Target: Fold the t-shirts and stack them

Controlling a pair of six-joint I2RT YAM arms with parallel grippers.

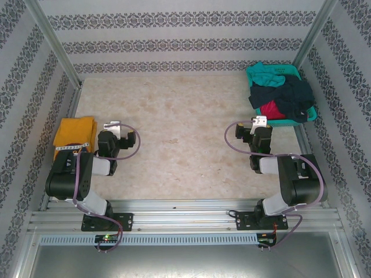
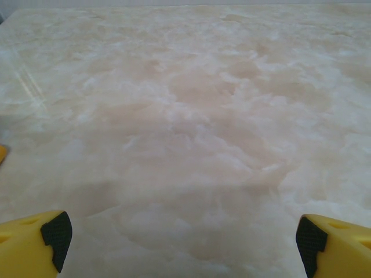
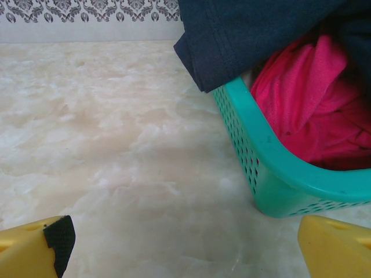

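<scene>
A folded orange-yellow t-shirt (image 1: 74, 134) lies at the table's left edge, just left of my left gripper (image 1: 113, 125). That gripper (image 2: 182, 243) is open over bare marble, nothing between its yellow fingers (image 2: 35, 240). At the back right, a teal mesh basket (image 1: 309, 112) holds a teal t-shirt (image 1: 268, 74), a dark navy t-shirt (image 1: 287, 95) and a red t-shirt (image 1: 272, 109). My right gripper (image 1: 259, 121) stands open just in front of the basket (image 3: 272, 168); the navy shirt (image 3: 243, 35) drapes over its rim and the red shirt (image 3: 307, 98) lies inside.
The marble tabletop (image 1: 185, 133) stretches between the arms. Patterned walls and metal frame posts (image 1: 55, 46) close in the back and sides. An aluminium rail (image 1: 185, 217) runs along the near edge.
</scene>
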